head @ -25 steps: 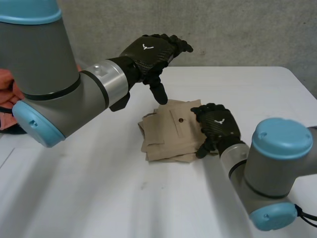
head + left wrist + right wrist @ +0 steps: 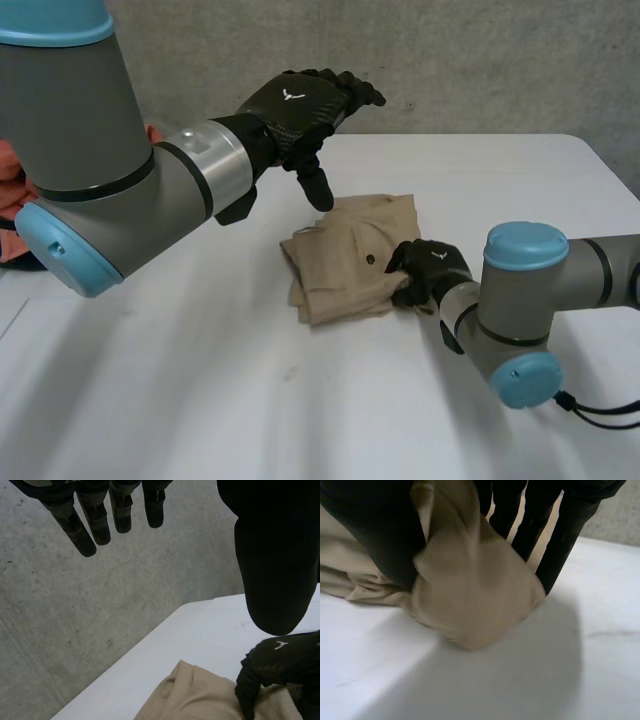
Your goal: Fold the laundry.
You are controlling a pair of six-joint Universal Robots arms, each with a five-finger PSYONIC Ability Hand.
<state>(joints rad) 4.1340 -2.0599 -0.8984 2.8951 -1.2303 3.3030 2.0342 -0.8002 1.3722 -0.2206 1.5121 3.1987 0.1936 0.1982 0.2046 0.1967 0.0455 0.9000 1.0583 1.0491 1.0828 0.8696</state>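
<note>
Roughly at the middle of the white table (image 2: 200,400), a little nearer its far edge than its near one, lies a tan garment (image 2: 340,265), folded into a loose, rumpled bundle with a dark button (image 2: 371,260) showing on its top layer. The right hand (image 2: 432,268) sits at the side of the bundle that faces the table's right edge, its fingers curled into the fabric. In the right wrist view this hand (image 2: 375,530) clamps a bunched fold of the garment (image 2: 470,595) between thumb and fingers (image 2: 570,525), the fold drooping from the grip to the tabletop. The right arm (image 2: 525,300) lies low over the table, toward the right edge.

The left hand (image 2: 295,105) hangs in the air above the far-left part of the bundle, clear of the cloth and holding nothing. Its fingers reach out straight and its thumb (image 2: 318,185) points down toward the garment. The left wrist view shows the same: straight, spread fingers (image 2: 95,520), and beyond the thumb the garment (image 2: 200,695) with the right hand (image 2: 280,662) on it. The left arm (image 2: 100,190) reaches in from the table's left side.

At the table's left edge a bit of orange cloth (image 2: 12,185) peeks out behind the left arm. A grey wall (image 2: 450,60) stands past the far edge.
</note>
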